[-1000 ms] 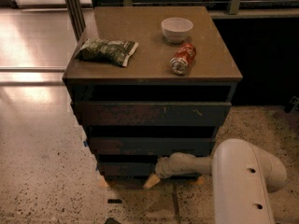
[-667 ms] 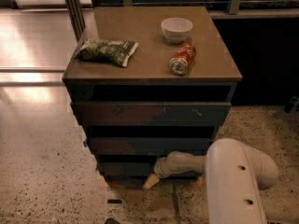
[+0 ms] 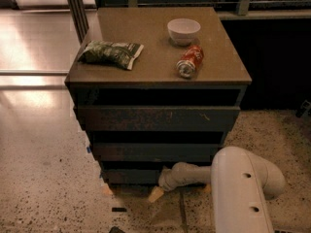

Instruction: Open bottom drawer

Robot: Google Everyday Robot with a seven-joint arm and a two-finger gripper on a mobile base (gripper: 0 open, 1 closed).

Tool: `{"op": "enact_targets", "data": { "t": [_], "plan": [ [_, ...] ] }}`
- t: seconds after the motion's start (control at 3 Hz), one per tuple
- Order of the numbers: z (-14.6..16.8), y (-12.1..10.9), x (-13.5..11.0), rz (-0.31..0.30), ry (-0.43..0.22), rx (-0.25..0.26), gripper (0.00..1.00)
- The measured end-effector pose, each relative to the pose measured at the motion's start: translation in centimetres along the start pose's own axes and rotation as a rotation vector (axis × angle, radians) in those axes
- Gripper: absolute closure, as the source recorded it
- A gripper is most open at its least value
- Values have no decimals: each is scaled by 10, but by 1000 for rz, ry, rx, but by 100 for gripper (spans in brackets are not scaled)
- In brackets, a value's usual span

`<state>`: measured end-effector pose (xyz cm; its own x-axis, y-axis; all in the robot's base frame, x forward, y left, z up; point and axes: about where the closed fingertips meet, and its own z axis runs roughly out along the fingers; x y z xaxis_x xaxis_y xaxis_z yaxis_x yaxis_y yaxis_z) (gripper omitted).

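The bottom drawer [image 3: 130,176] is the lowest, slimmest dark front of the three-drawer cabinet, just above the floor. Its front sits nearly level with the fronts above, and no inner floor shows. My gripper [image 3: 160,186] is at the end of the white arm [image 3: 238,188], low at the right part of that front, against its lower edge. A pale fingertip [image 3: 155,194] pokes down toward the floor. The arm's wrist hides the drawer's right end.
On the cabinet top [image 3: 150,76] lie a green snack bag [image 3: 111,53], a white bowl [image 3: 183,30] and a red soda can [image 3: 190,61] on its side. A speckled floor [image 3: 43,188] lies around. A dark wall stands at right.
The white arm's big forearm has shifted a little left in view. The gripper stays at the bottom drawer's front. The drawer has not visibly moved.
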<state>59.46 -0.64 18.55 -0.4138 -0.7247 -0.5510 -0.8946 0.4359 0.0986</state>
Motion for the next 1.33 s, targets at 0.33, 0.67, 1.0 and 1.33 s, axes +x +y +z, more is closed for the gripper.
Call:
{"op": "enact_targets", "data": {
  "t": [0.33,0.67,1.0,1.33],
  "plan": [
    [-6,5,-1,13,7,-12,0],
    [-5,7,1,16,7,-14,0],
    [-5,16,4,27,9,-22,0],
    [-8,16,2,27,9,-21,0]
  ]
}}
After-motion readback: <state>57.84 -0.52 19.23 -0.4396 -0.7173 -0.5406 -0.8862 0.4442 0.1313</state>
